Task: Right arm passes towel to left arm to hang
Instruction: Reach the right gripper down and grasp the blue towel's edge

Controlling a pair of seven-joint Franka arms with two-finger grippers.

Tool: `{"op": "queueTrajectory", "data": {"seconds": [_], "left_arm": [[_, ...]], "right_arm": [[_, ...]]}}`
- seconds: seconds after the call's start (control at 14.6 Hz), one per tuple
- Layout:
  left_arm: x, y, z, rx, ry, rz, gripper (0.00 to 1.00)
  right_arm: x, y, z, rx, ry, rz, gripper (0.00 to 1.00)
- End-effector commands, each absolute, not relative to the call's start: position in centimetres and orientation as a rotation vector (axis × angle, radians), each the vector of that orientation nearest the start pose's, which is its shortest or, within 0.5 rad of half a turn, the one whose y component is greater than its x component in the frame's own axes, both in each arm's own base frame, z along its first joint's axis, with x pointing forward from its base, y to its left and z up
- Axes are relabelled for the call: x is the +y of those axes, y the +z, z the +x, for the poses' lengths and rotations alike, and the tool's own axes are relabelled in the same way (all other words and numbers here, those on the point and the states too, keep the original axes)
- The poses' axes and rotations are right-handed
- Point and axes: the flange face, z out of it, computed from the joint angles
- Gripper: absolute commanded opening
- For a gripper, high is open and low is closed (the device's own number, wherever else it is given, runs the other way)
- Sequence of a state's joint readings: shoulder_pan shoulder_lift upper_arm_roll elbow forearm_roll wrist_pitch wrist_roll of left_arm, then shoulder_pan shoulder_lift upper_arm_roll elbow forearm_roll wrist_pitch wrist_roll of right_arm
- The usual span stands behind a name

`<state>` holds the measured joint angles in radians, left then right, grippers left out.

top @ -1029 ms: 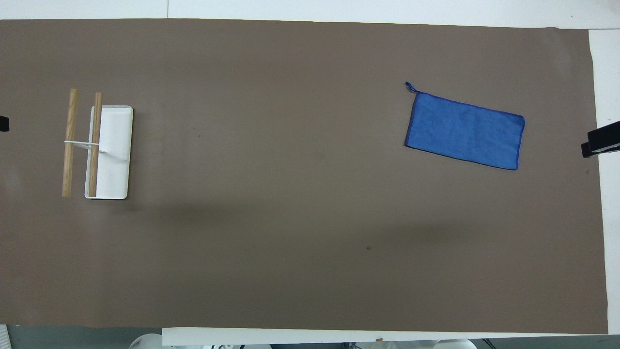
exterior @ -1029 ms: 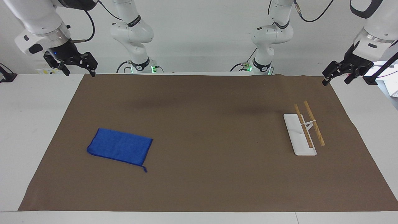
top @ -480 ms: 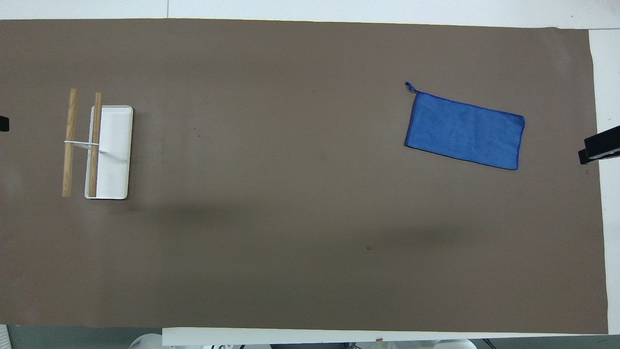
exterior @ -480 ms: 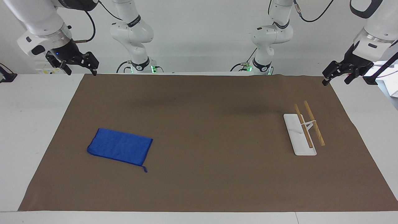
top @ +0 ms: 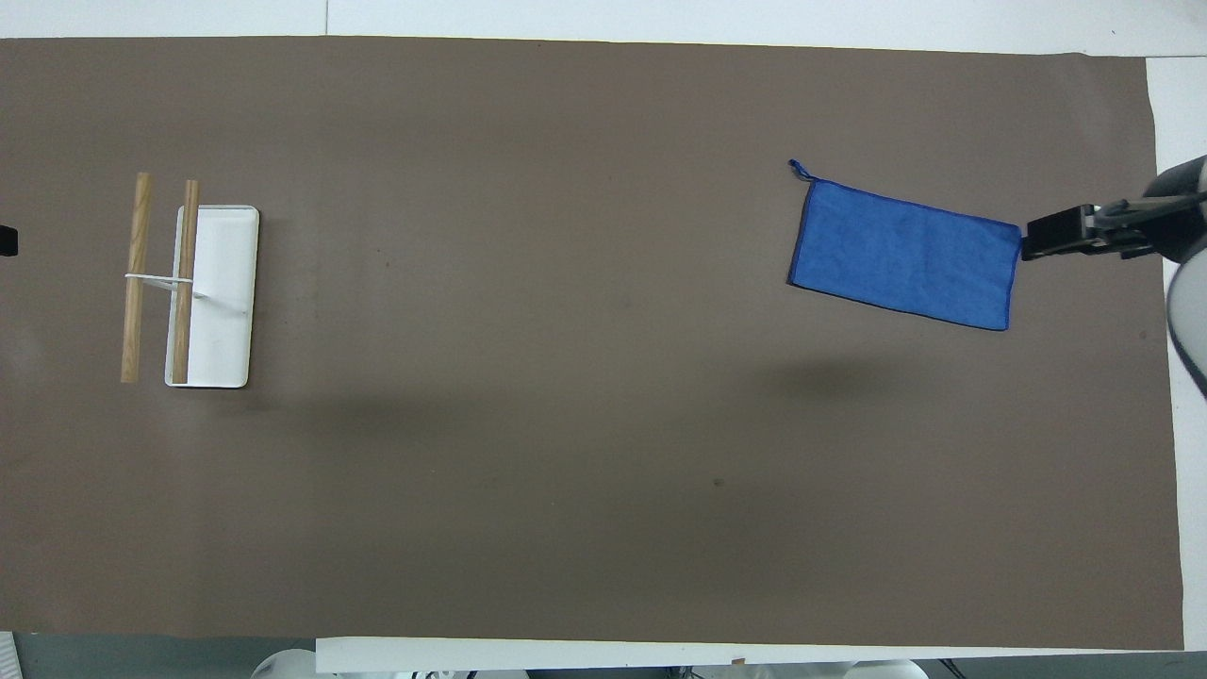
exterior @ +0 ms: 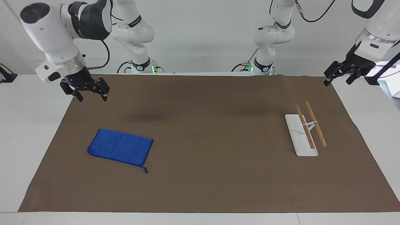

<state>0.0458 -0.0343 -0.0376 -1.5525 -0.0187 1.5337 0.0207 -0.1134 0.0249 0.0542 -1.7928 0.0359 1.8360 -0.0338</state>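
Note:
The blue towel (exterior: 121, 151) lies flat on the brown mat (exterior: 212, 125) toward the right arm's end of the table, its loop at one corner; it also shows in the overhead view (top: 905, 253). My right gripper (exterior: 91, 97), with the blue wrist light, is open and empty. It hangs in the air over the mat, clear of the towel. In the overhead view my right gripper (top: 1037, 236) sits just off the towel's short edge. My left gripper (exterior: 337, 82) is open and empty. It waits raised over the mat's corner at the left arm's end.
A white towel rack (exterior: 301, 136) with two wooden rods stands on the mat toward the left arm's end; it also shows in the overhead view (top: 212, 297). Two more arm bases (exterior: 137, 34) stand at the robots' edge of the table.
My right arm has swung in from the mat's corner and come down, so its open gripper is now over the mat beside the towel. The left arm and the towel have not moved.

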Motion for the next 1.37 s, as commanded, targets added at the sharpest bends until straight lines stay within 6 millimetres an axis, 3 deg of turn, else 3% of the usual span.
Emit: {"op": "queueTrajectory", "data": {"seconds": [0.0,0.21,0.48,0.75,0.96,1.3], "left_arm": [[0.4,64.8,53.7,0.026,-0.037,-3.168,1.0],[0.4,64.8,53.7,0.026,-0.037,-3.168,1.0],[0.4,64.8,53.7,0.026,-0.037,-3.168,1.0],[0.5,64.8,53.7,0.023,-0.037,-3.168,1.0],[0.5,64.8,53.7,0.023,-0.04,-3.168,1.0],[0.4,64.8,53.7,0.026,-0.037,-3.168,1.0]], "right_arm": [[0.7,45.8,59.8,0.14,0.008,-3.076,1.0],[-1.5,39.1,58.8,0.102,-0.001,-3.091,1.0],[-2.2,31.8,58.6,0.016,-0.009,-3.093,0.94],[-3.6,30.6,58.3,0.005,0.015,-3.092,0.87],[-3.5,30.1,58.2,0.053,0.024,-3.091,0.76],[-2.3,30.3,59.1,0.117,0.006,-3.092,0.74]]}}
